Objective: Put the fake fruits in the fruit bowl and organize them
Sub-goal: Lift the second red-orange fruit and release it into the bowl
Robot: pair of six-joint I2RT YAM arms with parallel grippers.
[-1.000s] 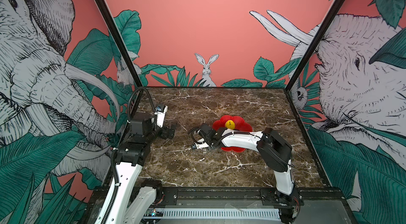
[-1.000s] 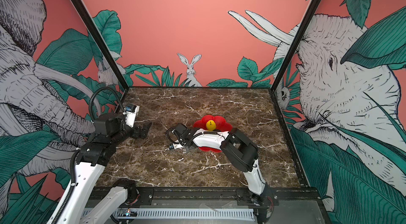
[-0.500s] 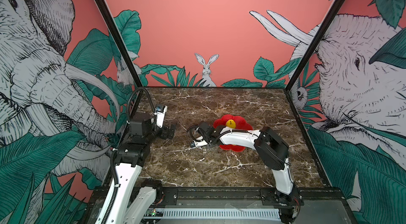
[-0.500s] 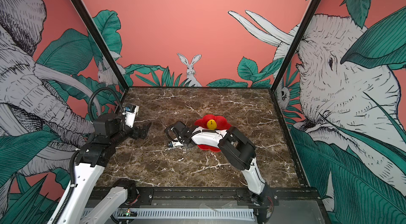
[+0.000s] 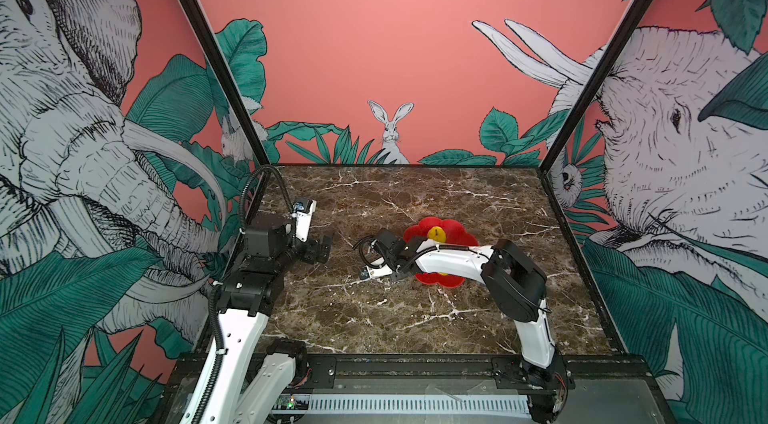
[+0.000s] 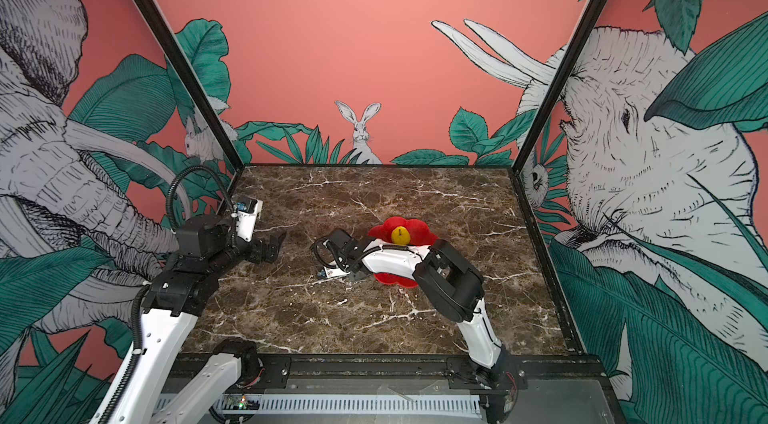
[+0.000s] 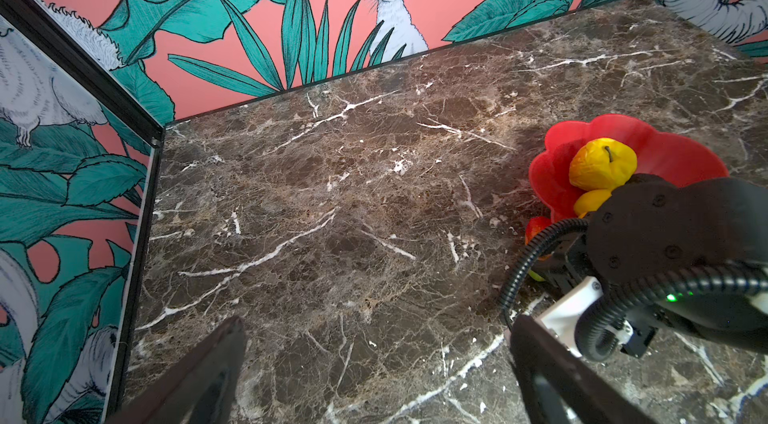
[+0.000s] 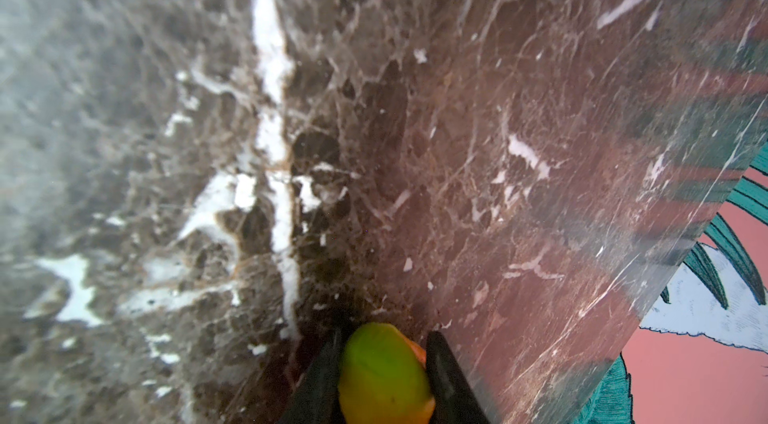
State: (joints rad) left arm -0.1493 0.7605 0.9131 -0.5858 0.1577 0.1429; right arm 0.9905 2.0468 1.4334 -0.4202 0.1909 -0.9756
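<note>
Right gripper point(image 8: 385, 343) first: I have it clenched around a green-and-orange elongated fruit point(image 8: 382, 384), one dark finger on each side. It hangs low over the marble tabletop point(image 8: 457, 110), and I cannot tell whether the fruit touches the marble. In a top view my right wrist sits just beside the near-left edge of the fruit bowl point(image 5: 455, 230), so this piece is outside the bowl.

My left gripper point(image 7: 376, 326) hangs well apart from it, fingers spread wide and empty.

By my judgement two pieces are placed: the round yellow fruit point(image 7: 602, 164) and a second yellow piece point(image 7: 592, 199) lie in the bowl. This fruit is next, then any others.

My right arm covers much of the bowl, so I cannot find a dark piece or another red-orange one. A red-orange patch point(image 7: 538, 228) by the rim could be this fruit or another.
</note>
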